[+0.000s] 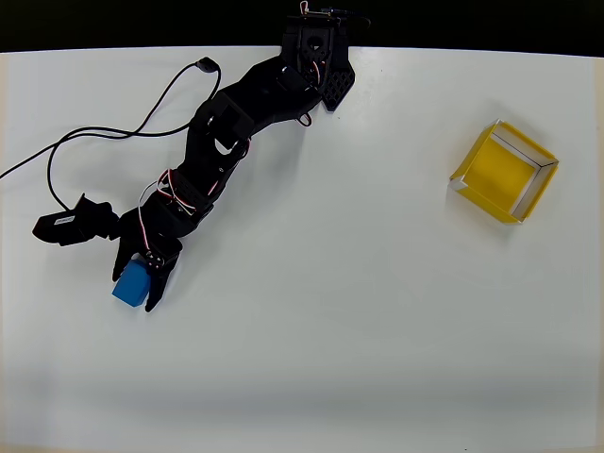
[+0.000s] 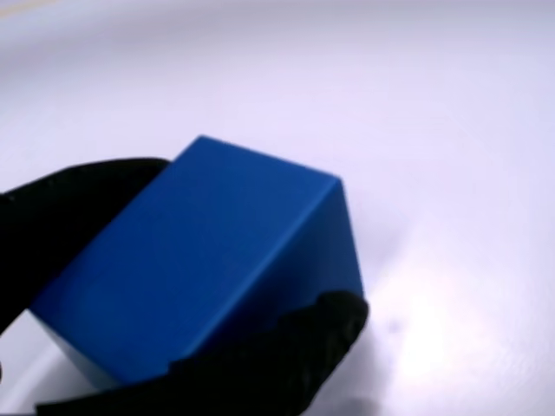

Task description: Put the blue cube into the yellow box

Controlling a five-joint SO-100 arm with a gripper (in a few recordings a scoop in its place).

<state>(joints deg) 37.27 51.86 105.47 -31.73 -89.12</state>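
Overhead view: black arm (image 1: 236,123) reaches from its base at the top edge of the white table (image 1: 359,330) down toward the lower left. The gripper (image 1: 137,288) sits over the blue cube (image 1: 130,283), one black finger on each side of it, jaws still open, closing around it. The cube sits at the left part of the table, low in the frame; whether it rests on the surface or is lifted slightly cannot be told from above.

Wrist view: the blue cube (image 2: 208,260) is seen close up and tilted, a broad face turned to the camera. A black finger (image 2: 61,217) is beside the left side, the other finger (image 2: 295,355) lies along the lower right edge. They have not yet closed on the cube. White table (image 2: 434,130) behind, blurred.

The yellow box (image 1: 505,172) stands on the right side of the table, well apart from the cube and the gripper, turned at an angle to the table edge, open side up.

A black cable (image 1: 104,132) loops across the table to the left of the arm.
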